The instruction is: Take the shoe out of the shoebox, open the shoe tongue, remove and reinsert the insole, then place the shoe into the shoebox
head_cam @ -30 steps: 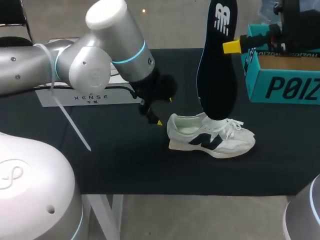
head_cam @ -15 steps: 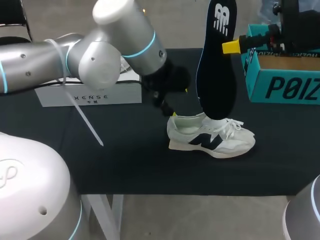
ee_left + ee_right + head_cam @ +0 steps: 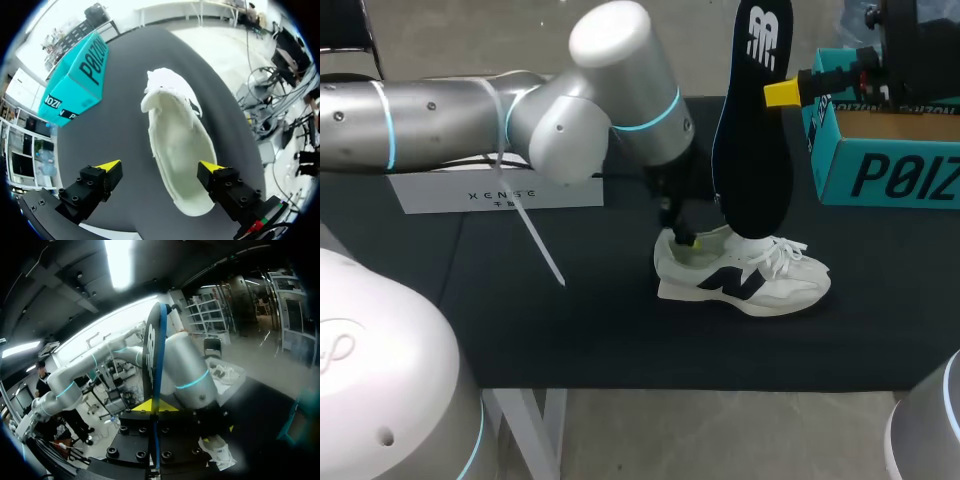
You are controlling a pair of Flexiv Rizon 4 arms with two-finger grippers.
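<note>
we should pin the shoe [image 3: 745, 280] at its heel, then feed the insole [image 3: 752, 150] toe first, in line with the opening. our left gripper [image 3: 160, 166] hangs spread over the heel, one finger above the opening, one beside it. the right gripper [image 3: 154, 406] clamps the insole upright above the shoe, which lies outside the box [image 3: 880, 160].

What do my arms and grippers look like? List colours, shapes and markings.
The left arm is a silver-grey tube with rounded white joint caps, glowing cyan rings at the joints and a thin white strap hanging off it. The left gripper has two black, bolted block fingers ending in yellow wedge tips. The right gripper is alike: black bolted blocks, yellow tips.
</note>
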